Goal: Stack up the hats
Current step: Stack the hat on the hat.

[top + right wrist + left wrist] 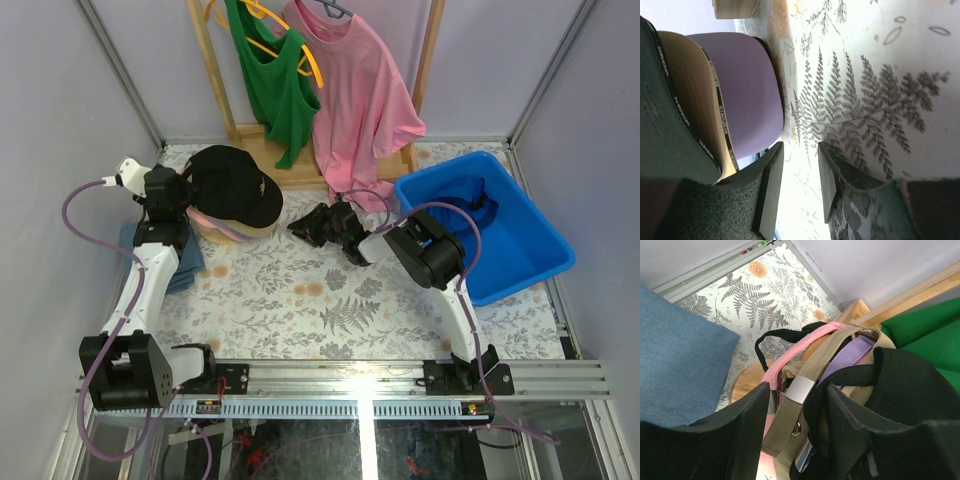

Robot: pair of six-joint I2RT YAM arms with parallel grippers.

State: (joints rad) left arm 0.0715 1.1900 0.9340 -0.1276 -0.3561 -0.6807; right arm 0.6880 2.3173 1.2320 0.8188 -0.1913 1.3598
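Note:
The hats sit stacked on a round wooden stand at the left, with the black cap on top. Under it, the left wrist view shows pink, tan and lavender layers. My left gripper is at the back of the stack. It is open, and its fingers straddle the tan strap's metal buckle and the black cap's rear edge. My right gripper hovers low over the table by the brims, open and empty. Lavender and tan brims lie beside it.
A blue bin stands at the right, behind the right arm. A wooden rack at the back holds a green tank top and a pink T-shirt. Folded blue cloth lies under the left arm.

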